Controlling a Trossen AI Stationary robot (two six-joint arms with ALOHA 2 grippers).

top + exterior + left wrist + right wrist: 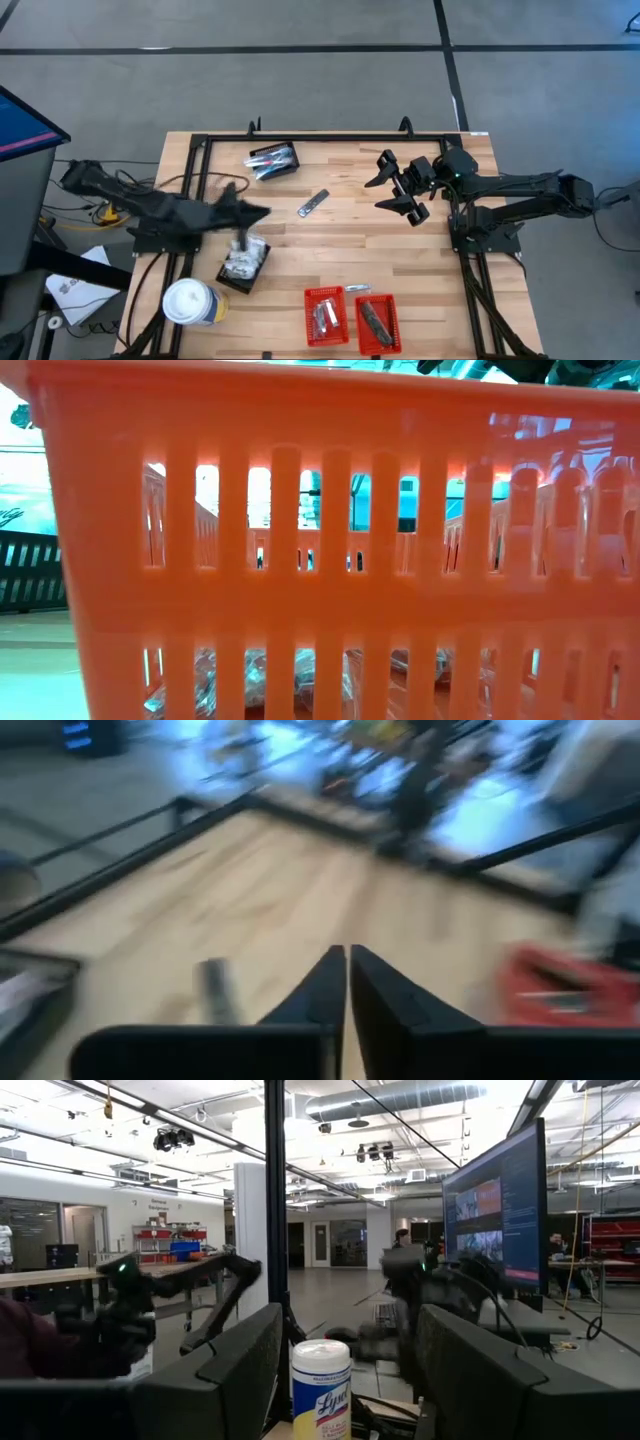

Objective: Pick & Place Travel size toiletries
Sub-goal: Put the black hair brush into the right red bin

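In the high view my left gripper [262, 212] hangs over the table's left half, above and beyond a black basket [245, 264] of white clear-wrapped packets. Its fingers [347, 982] are shut, with nothing between them that I can see. A silvery remote control [313, 203] lies flat on the wood just right of it, also seen as the remote control [212, 988] in the left wrist view. A second black basket [272, 160] near the far edge holds silvery and dark items. My right gripper [400, 186] waits open at the right, raised, its fingers [235, 1370] wide apart.
Two red slotted baskets [325, 315] [377, 322] stand at the near edge with items inside; one red basket [330, 560] fills the low view. A small item [357, 289] lies beside them. A white lidded cup [190, 303] stands near left. A black rail [330, 137] frames the table.
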